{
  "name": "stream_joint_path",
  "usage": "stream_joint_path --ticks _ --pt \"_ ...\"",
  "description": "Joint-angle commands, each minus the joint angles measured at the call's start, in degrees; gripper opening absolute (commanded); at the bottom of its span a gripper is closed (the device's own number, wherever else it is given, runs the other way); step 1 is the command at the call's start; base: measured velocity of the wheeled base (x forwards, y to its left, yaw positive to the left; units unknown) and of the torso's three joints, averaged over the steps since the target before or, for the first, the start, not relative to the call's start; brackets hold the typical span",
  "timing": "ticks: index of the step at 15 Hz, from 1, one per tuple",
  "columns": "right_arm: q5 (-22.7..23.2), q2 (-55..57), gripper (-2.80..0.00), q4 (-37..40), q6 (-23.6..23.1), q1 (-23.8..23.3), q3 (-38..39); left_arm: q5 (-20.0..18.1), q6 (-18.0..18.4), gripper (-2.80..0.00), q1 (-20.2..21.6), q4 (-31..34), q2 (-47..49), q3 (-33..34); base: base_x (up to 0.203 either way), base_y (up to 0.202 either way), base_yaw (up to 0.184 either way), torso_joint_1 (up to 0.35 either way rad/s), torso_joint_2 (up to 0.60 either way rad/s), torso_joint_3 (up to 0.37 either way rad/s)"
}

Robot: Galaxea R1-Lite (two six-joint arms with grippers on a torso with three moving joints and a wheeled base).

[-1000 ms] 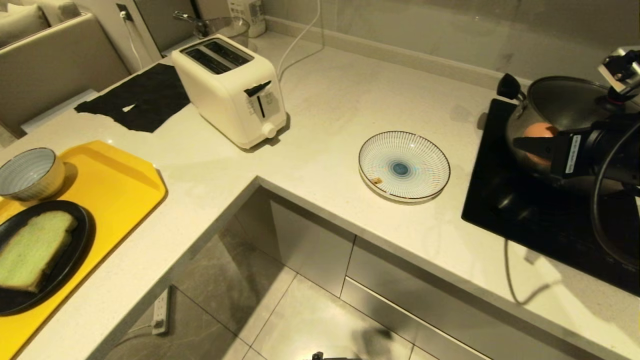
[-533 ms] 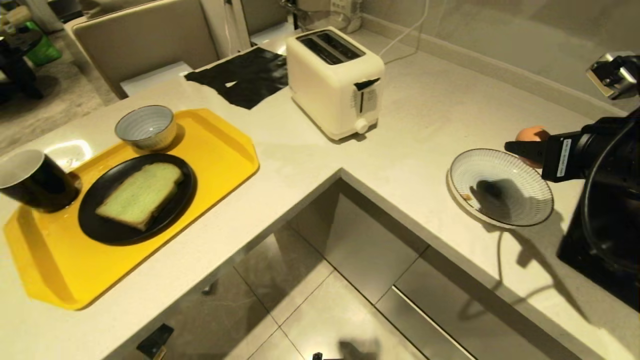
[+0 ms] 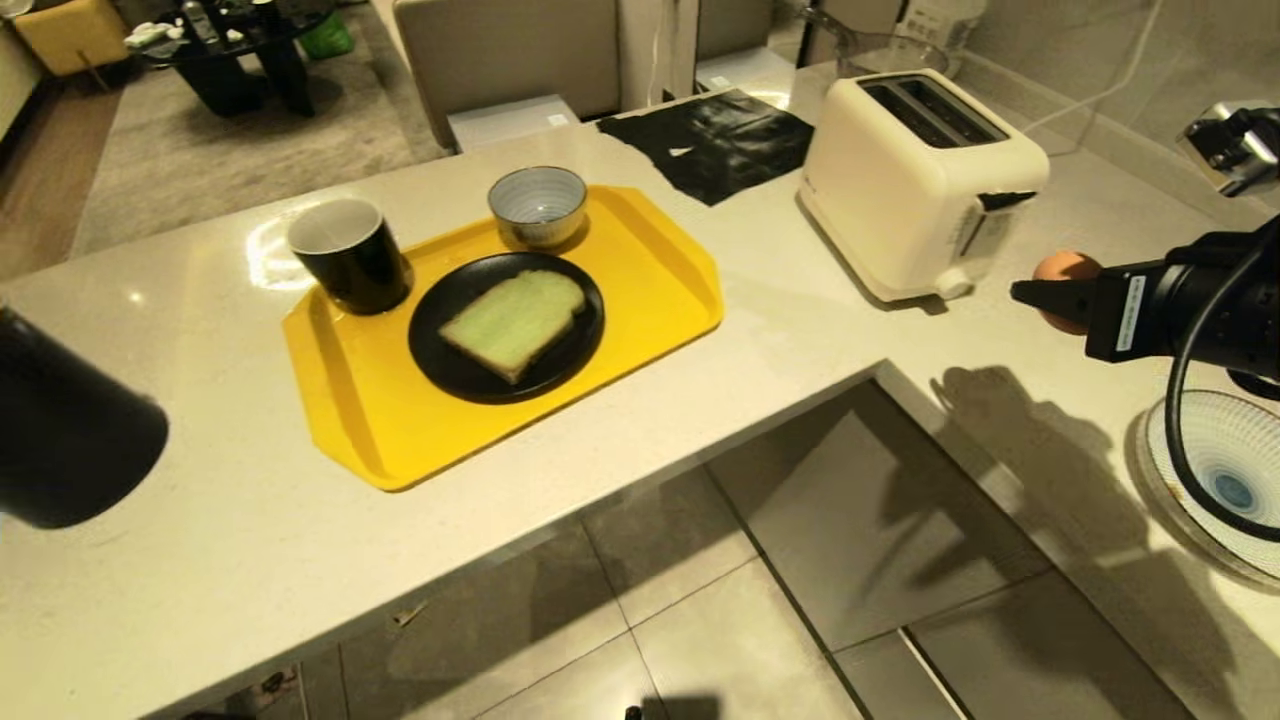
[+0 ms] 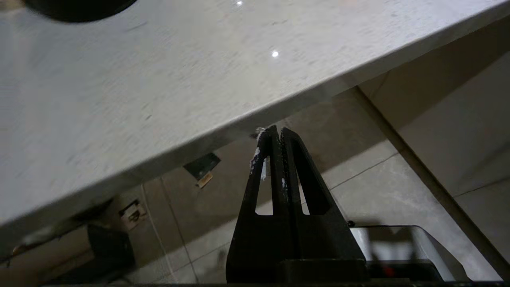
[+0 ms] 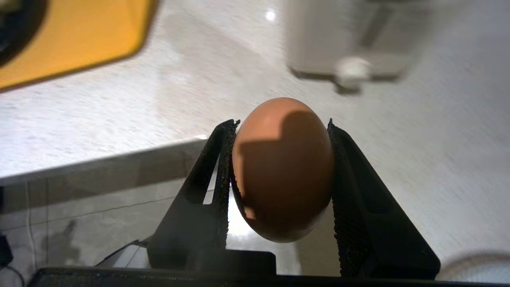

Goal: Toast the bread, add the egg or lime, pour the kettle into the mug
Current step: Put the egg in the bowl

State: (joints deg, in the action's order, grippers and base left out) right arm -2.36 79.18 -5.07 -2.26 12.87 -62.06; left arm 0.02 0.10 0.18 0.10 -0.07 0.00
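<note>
Swinging left, our view now takes in the yellow tray (image 3: pixel 640 290) bearing the mug (image 3: pixel 350 255), an empty striped bowl (image 3: pixel 537 205) and the bread (image 3: pixel 513 322) on its black plate (image 3: pixel 450 365), while our right gripper (image 5: pixel 281 131) pinches the egg (image 5: pixel 283 169) near the toaster (image 3: pixel 915 185) and our left gripper (image 4: pixel 277 137) is pressed together below the counter edge.

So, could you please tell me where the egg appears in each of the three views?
Head view: egg at right edge, clamped in right gripper, beside toaster.
Left wrist view: not in it.
Right wrist view: egg centre, between the fingers.
Shared landmark: the toaster.
</note>
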Motion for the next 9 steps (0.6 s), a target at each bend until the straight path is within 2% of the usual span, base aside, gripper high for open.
stream_joint_path --ticks 1,9 --pt "0.0 0.1 -2.8 0.0 0.0 0.0 0.0 0.0 0.0 -2.8 0.0 0.0 0.1 0.0 0.005 -0.007 0.166 0.002 0.01 -0.002" --pt "0.0 0.1 -2.8 0.0 0.1 0.0 0.4 0.0 0.0 -2.8 0.1 0.0 0.1 0.0 0.001 -0.008 0.172 0.002 0.0 0.003"
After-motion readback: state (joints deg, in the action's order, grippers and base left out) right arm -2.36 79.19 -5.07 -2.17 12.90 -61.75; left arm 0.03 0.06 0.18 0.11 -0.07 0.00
